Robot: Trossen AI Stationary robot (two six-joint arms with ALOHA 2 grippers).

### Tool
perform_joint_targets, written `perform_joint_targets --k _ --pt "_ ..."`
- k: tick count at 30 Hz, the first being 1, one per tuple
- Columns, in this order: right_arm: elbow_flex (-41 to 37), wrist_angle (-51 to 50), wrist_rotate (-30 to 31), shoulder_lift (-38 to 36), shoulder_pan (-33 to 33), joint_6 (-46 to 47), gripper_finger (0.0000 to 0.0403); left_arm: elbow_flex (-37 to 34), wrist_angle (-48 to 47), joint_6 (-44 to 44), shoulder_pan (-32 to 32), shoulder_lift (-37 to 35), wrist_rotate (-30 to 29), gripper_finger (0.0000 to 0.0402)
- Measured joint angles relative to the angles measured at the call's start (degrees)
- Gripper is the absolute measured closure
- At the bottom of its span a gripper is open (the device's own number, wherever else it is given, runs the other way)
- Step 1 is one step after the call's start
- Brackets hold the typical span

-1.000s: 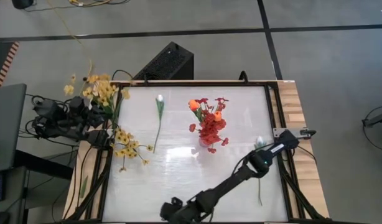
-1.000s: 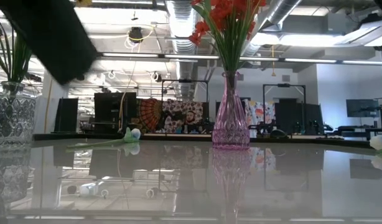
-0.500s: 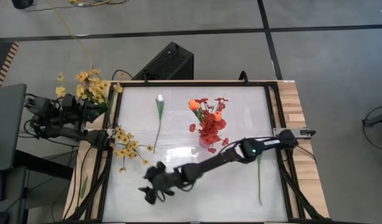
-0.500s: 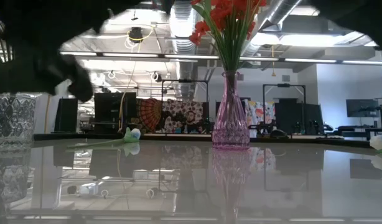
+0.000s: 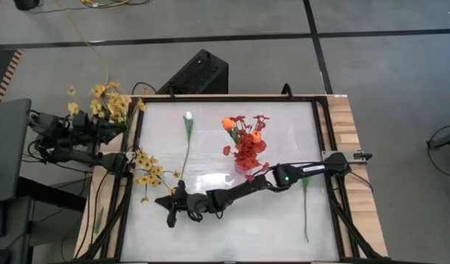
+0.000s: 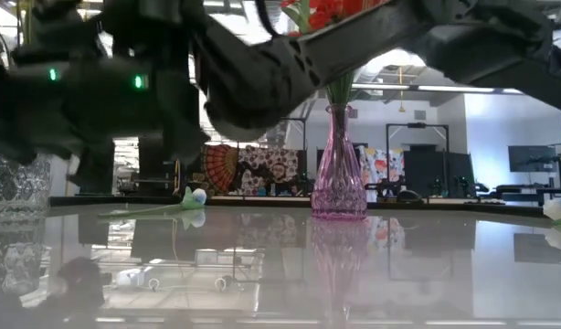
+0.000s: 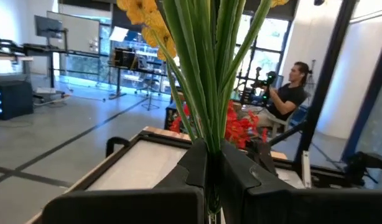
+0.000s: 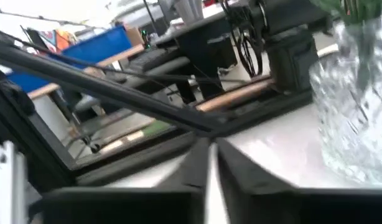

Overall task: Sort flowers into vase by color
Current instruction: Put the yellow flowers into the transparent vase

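Observation:
My left gripper (image 5: 116, 126) hangs beyond the table's left edge, shut on a yellow blossom spray (image 5: 106, 100) with green stems. More yellow flowers (image 5: 147, 170) stand in a clear glass vase (image 8: 356, 93) at the table's left. My right arm reaches across the table. Its gripper (image 5: 169, 211) is low, just near of that vase, and looks shut (image 8: 209, 163) with nothing between the fingers. Red and orange flowers fill the pink vase (image 6: 338, 174) at mid-table. One white tulip (image 5: 187, 138) lies flat at the far left. Another's stem (image 5: 305, 213) lies at the right. My left gripper pinches a bundle of several green stems (image 7: 206, 134) between its two fingers. The stems rise past the fingers to the yellow blossoms (image 7: 147, 18). The spray is lifted clear, left of the table. The stems' lower ends are hidden by the fingers.
A raised frame (image 5: 324, 139) runs around the glossy white table. My right arm (image 6: 262, 64) spans the low view's upper part. A black box (image 5: 198, 73) sits beyond the far edge. A person (image 7: 289, 93) sits in the room behind.
My right gripper has swung from the table's near edge farther in and slightly left, staying low beside the clear vase. Its fingers, spread half a second ago, have come together. My left gripper has drawn the yellow spray a little farther left, off the table.

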Motion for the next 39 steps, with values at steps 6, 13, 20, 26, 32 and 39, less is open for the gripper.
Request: perform_joint_targets --k 6,13,20,26,32,39 --pt "0.0 2.4 -0.2 0.0 -3.0 -2.3 0.0377 -0.2 0.2 -0.7 0.0 0.0 -4.4 0.0401" --pt "0.0 2.3 -2.7 0.0 -4.4 -4.0 0.0387 -0.5 -3.6 -5.7 0.0 0.0 -10.3 0.0401" --pt "0.0 0.6 -3.6 0.0 -5.1 -4.5 0.0387 -0.5 -1.9 -8.4 0.0 0.0 -12.1 0.0401" --pt "0.3 5.2 -4.8 3.0 -5.8 -2.5 0.0387 -0.5 -2.0 -9.7 0.0 0.0 -13.4 0.0401" --pt "0.7 4.1 -4.8 2.9 -5.3 -4.3 0.0387 -0.6 -3.8 -11.2 0.0 0.0 -15.7 0.0401" --pt "0.7 3.4 0.7 2.9 -6.3 -4.2 0.0387 -3.3 -6.2 -16.6 0.0 -0.2 -14.6 0.0401"
